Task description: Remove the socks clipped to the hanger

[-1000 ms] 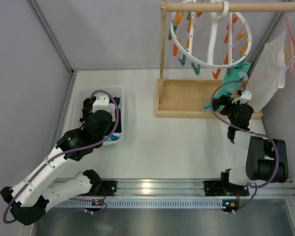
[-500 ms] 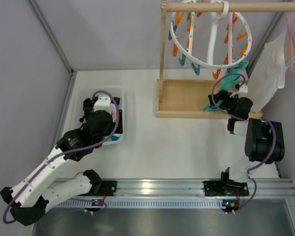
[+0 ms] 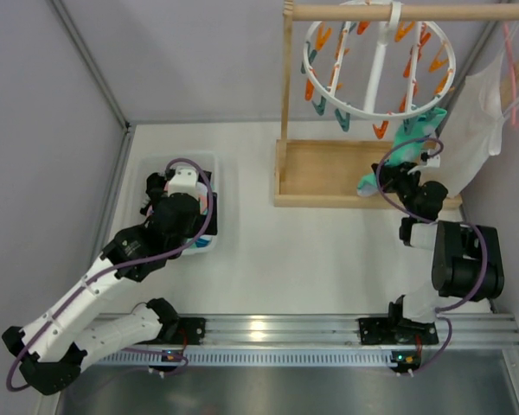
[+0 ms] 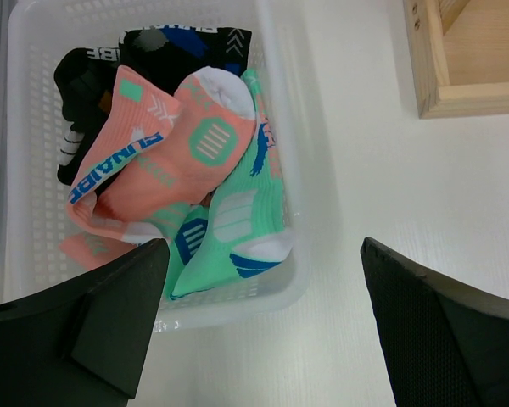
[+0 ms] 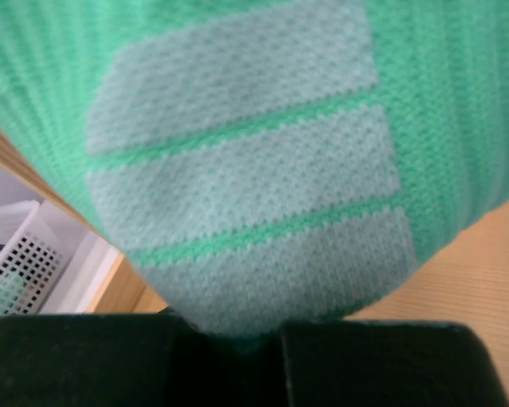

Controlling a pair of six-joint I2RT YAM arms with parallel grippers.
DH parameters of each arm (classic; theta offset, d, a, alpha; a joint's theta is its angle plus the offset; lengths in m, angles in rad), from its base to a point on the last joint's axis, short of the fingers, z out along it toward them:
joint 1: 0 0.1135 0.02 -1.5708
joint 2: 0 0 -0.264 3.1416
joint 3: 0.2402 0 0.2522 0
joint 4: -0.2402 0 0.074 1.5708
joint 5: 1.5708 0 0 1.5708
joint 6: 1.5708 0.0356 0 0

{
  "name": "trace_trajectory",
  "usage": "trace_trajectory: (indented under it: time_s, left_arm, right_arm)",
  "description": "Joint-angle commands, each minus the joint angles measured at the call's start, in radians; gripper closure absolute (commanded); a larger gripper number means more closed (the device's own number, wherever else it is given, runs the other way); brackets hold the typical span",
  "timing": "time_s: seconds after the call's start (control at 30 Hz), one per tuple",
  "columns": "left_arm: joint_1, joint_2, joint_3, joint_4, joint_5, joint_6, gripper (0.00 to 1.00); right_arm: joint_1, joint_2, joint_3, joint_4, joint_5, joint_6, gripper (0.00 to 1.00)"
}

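The white ring hanger (image 3: 376, 65) with orange and teal clips hangs from the wooden rod. One mint green sock (image 3: 413, 137) stays clipped at its lower right edge and trails down over the wooden base. My right gripper (image 3: 396, 178) is shut on that sock's lower part. In the right wrist view the sock (image 5: 254, 153) fills the frame, pinched between the closed gripper (image 5: 254, 348). My left gripper (image 4: 267, 314) stands open, empty, over the near edge of a white basket (image 4: 288, 127). In the basket lie pink-salmon socks (image 4: 178, 153), a mint one (image 4: 237, 220) and a black one (image 4: 144, 47).
A wooden stand carries the rod (image 3: 381, 11) on a post above a shallow wooden base (image 3: 320, 173). A pink hanger with a white garment (image 3: 480, 121) hangs at the far right, close to my right arm. Grey walls close in on both sides.
My right gripper has moved up to the mint sock and shut on it. The ring hanger has swung and tilted. The left arm has hardly moved.
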Motion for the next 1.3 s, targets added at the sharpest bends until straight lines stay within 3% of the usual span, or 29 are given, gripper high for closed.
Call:
trace_trajectory:
  time_s: [0.0,0.23,0.43,0.67,0.87,1.03,1.27]
  left_arm:
    - [0.004,0.005,0.011,0.041,0.011,0.002,0.02]
    - [0.004,-0.005,0.071,0.041,0.088,-0.047,0.02]
    - [0.003,-0.03,0.171,0.038,0.136,-0.152,0.02]
    - [0.003,0.039,0.338,0.037,0.154,-0.166,0.02]
    - [0.003,0.162,0.51,0.033,0.205,-0.115,0.02]
    - [-0.033,0.294,0.669,0.03,0.202,-0.055,0.02]
    - [-0.301,0.537,0.956,0.03,-0.096,0.074,0.01]
  right_arm:
    - [0.044,-0.119,-0.026,0.078,0.038,-0.007,1.0]
    - [0.221,-0.353,-0.111,-0.156,0.268,-0.12,1.0]
    - [0.401,-0.513,-0.201,-0.223,0.441,-0.14,1.0]
    - [0.735,-0.663,-0.223,-0.335,0.816,-0.245,1.0]
    - [0.945,-0.573,-0.138,-0.338,1.059,-0.311,1.0]
    - [1.056,-0.429,-0.042,-0.327,1.158,-0.341,1.0]
    - [1.168,-0.248,0.118,-0.301,1.251,-0.407,1.0]
